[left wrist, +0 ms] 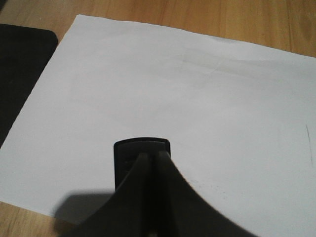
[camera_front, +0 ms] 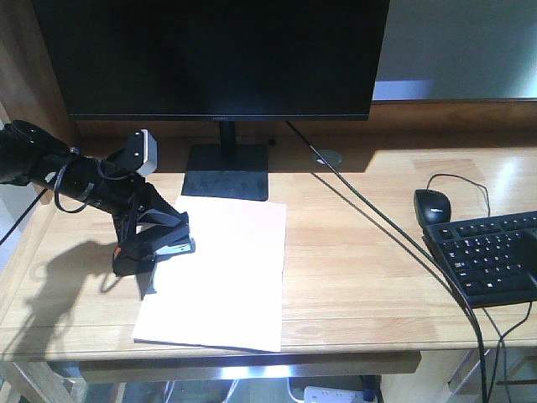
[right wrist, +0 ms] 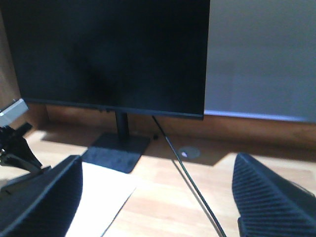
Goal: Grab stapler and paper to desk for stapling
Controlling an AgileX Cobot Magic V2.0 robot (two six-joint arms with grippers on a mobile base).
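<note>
one monitor stand (camera_front: 226, 171) behind paper (camera_front: 222, 277)

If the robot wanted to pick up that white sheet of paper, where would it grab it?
Probably at the near edge of the paper, which reaches close to the desk's front edge. The sheet lies flat, so a claw cannot get under its middle. Sliding that edge just past the desk front would let the open right claw pinch it from the front. The left claw holds the stapler at the left edge.

Plenty of bare bench (camera_front: 361, 252) between the paper (camera_front: 226, 269) and the keyboard (camera_front: 491, 252), though a black cable (camera_front: 377, 220) cuts diagonally across it. Monitor stand (camera_front: 226, 171) blocks the back, mouse (camera_front: 433, 204) sits far right.
</note>
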